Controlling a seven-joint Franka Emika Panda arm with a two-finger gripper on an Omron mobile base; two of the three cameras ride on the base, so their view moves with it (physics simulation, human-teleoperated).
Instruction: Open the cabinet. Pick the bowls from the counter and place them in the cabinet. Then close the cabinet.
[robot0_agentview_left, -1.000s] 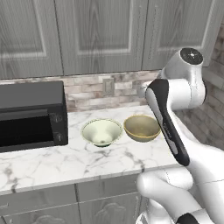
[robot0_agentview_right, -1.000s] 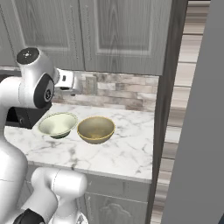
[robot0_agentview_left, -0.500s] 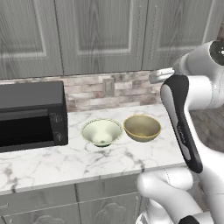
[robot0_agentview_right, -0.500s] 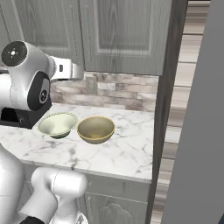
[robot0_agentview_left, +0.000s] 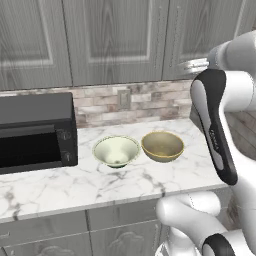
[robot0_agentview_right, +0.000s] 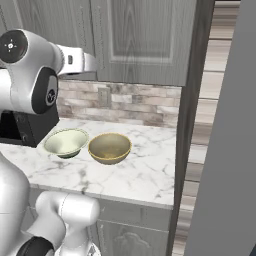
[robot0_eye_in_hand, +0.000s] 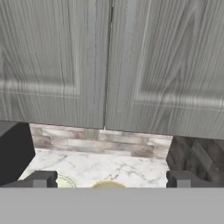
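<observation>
No readable text, label, brand, number or sign appears anywhere; small marks on the robot's dark arm segment (robot0_agentview_left: 218, 135) are too blurred to read.

Saw cream bowl (robot0_agentview_right: 65, 142) and tan bowl (robot0_agentview_right: 110, 147) touching side by side on marble surface (robot0_agentview_right: 145, 175), below shut cabinet (robot0_agentview_right: 145, 40) doors

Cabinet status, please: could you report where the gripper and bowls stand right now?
Gripper open, empty, facing the cabinet. Doors shut. Both bowls, cream bowl and tan bowl, on the counter. Nothing in the way.
</observation>
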